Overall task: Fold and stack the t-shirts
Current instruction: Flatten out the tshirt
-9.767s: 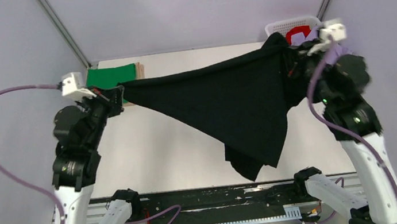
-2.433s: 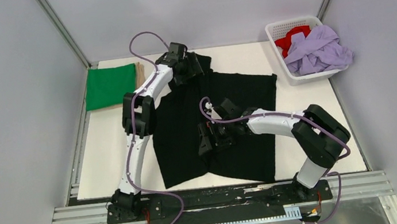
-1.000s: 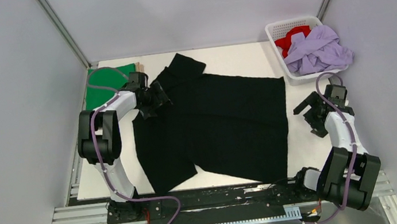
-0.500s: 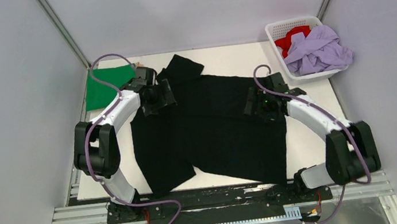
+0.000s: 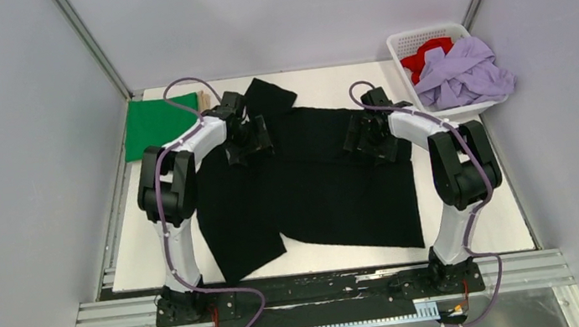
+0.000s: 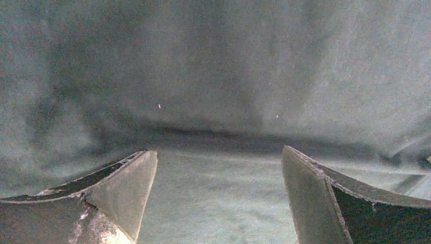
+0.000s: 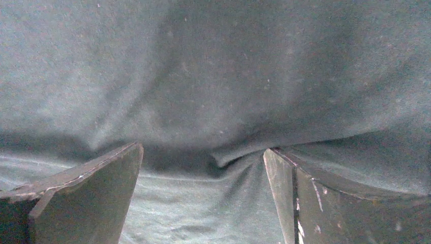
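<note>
A large black t-shirt (image 5: 324, 193) lies spread flat over the middle of the table, one sleeve pointing to the far edge. My left gripper (image 5: 251, 141) is low over its upper left part, and my right gripper (image 5: 364, 137) is low over its upper right part. In the left wrist view the left gripper (image 6: 217, 152) stands open above black cloth (image 6: 213, 76) with a shallow crease. In the right wrist view the right gripper (image 7: 202, 148) is open, and a raised fold of the shirt (image 7: 228, 66) sits between its fingers. A folded green t-shirt (image 5: 156, 127) lies at the far left on a tan one (image 5: 205, 101).
A white lattice basket (image 5: 425, 30) at the far right corner holds a red t-shirt (image 5: 422, 54) and a lilac one (image 5: 464, 73) that spills over its rim. Grey walls close in the table on three sides. The arms' base rail runs along the near edge.
The right arm has swung in from the table's right edge onto the shirt's upper right part. The left gripper has shifted right along the shirt's upper left. Both have opened.
</note>
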`<state>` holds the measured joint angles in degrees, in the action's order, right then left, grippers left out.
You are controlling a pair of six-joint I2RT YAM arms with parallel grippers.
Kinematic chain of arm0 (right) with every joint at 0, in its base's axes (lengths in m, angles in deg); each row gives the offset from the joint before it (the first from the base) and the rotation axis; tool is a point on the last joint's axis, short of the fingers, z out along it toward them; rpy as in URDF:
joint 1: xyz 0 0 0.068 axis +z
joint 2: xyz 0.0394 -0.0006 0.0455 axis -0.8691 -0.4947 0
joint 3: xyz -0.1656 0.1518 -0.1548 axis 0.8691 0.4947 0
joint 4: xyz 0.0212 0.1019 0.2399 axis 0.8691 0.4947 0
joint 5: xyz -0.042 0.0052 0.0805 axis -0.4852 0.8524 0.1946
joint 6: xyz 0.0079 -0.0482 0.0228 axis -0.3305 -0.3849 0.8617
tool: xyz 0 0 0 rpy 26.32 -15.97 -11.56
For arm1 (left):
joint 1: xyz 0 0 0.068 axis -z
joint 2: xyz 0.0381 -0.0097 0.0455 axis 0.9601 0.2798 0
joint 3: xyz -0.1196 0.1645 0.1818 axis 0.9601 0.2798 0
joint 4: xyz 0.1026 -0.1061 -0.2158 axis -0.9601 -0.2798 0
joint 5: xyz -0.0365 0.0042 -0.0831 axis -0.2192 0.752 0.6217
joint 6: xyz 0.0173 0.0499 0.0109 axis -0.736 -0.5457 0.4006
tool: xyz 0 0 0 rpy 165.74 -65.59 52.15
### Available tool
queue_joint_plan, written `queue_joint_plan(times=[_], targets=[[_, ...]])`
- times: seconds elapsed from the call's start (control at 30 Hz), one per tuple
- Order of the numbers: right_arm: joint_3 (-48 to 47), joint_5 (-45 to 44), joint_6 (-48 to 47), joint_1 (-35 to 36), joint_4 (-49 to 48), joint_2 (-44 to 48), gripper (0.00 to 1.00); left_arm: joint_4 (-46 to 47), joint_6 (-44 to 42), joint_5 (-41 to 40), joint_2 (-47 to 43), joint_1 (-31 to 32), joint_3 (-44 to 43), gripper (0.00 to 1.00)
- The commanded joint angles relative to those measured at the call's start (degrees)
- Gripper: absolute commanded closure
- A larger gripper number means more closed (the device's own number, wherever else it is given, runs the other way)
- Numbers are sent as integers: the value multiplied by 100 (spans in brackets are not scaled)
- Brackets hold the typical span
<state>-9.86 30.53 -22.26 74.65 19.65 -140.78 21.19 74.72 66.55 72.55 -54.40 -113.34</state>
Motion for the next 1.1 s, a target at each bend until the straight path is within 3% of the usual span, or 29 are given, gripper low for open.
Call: queue_joint_plan(times=[0.0,0.17,0.27,0.33,0.43,0.57,0.8,0.9,1.07], targets=[[-435,-301,-172,-402,-464,-916,0,140,246,230,1068,-288,-621,0],[-1298,-305,-383,-807,-483,-1547,0,61,341,294,1840,-409,-1767,0],[-1882,-296,-501,-914,-473,-1756,0,-329,248,314,2239,-415,-2875,0],[-2004,-396,-447,-893,-460,-1617,0,-555,131,344,2367,-415,-3366,0],[-1906,-740,-508,-709,-446,-982,0,-570,-57,276,1886,-360,-3405,0],[-1224,-1068,-454,-356,-445,350,0,-558,-359,-338,450,-46,-2499,0],[920,-1392,430,-385,-506,3227,0,-672,-5,-1388,-2742,689,707,0],[1936,-1527,615,-499,-508,4138,0,-1147,264,-1570,-3613,857,1973,0],[2901,-1811,893,-557,-364,5293,0,-1743,696,-1621,-4830,1110,3184,1]])
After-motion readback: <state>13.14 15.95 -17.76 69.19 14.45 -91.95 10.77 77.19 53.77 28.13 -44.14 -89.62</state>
